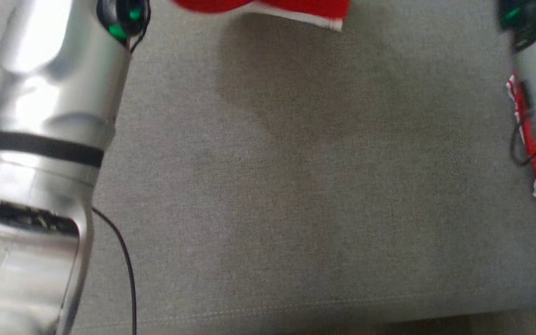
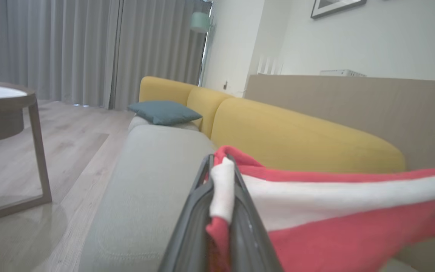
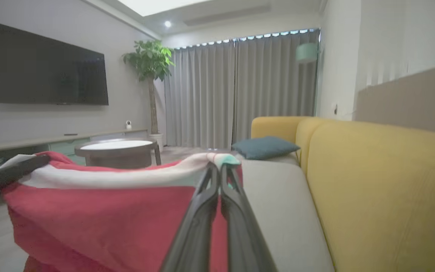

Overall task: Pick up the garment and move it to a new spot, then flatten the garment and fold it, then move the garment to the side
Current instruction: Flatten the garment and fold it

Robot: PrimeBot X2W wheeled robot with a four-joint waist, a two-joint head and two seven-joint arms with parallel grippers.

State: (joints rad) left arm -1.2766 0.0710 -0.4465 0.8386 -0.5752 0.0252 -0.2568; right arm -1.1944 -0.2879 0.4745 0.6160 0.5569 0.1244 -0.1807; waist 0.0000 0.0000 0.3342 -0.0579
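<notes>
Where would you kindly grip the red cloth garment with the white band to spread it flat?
At the white-banded edge, one corner per gripper, coming from opposite ends: left gripper and right gripper are shut there, and the red garment hangs spread between them.

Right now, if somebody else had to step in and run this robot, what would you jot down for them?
Left gripper: shut on one end of the red-and-white garment.
Right gripper: shut on the other end.
The garment hangs stretched between them, lifted above the grey sofa seat.
Done: pickup.
Left: lay it down in a new spot, flatten it, fold it, move it aside.
</notes>
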